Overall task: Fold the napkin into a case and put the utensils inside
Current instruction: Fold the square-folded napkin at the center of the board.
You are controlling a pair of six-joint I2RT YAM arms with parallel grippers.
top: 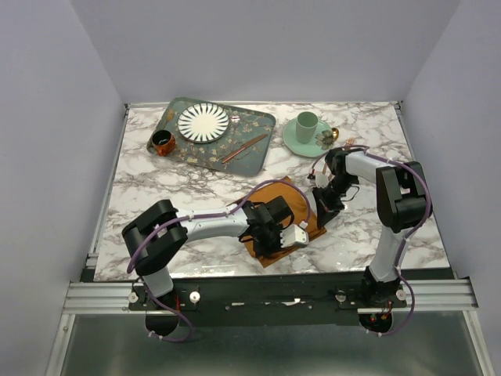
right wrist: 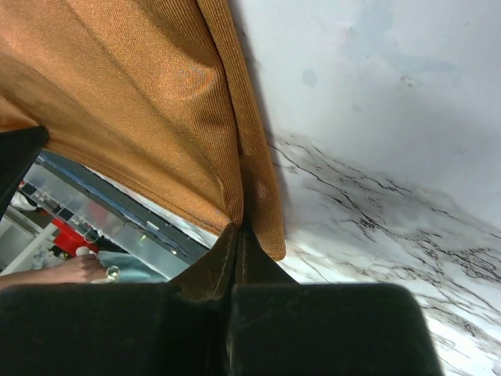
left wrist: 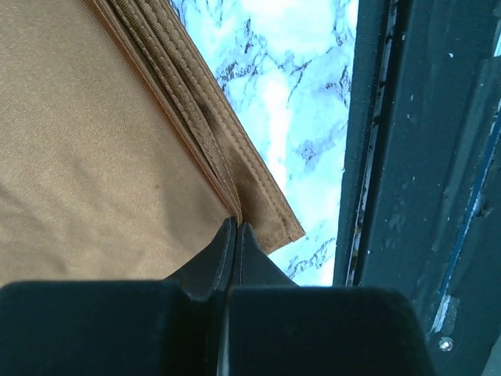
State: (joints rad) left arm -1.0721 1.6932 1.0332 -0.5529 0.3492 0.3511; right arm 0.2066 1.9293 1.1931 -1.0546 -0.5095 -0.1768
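The rust-orange napkin lies folded in layers on the marble table, between the two arms. My left gripper is shut on the napkin at its near corner, with the tips pinching the layered hem. My right gripper is shut on the napkin at its right edge, lifting the cloth there, with the tips closed on the hem. A slim copper utensil lies on the green tray at the back. The case does not show as a finished pouch.
The patterned tray also carries a striped plate, and a brown cup stands at its left end. A green saucer with a green cup stands at the back right, a small gold piece beside it. The table's near edge rail runs close to the left gripper.
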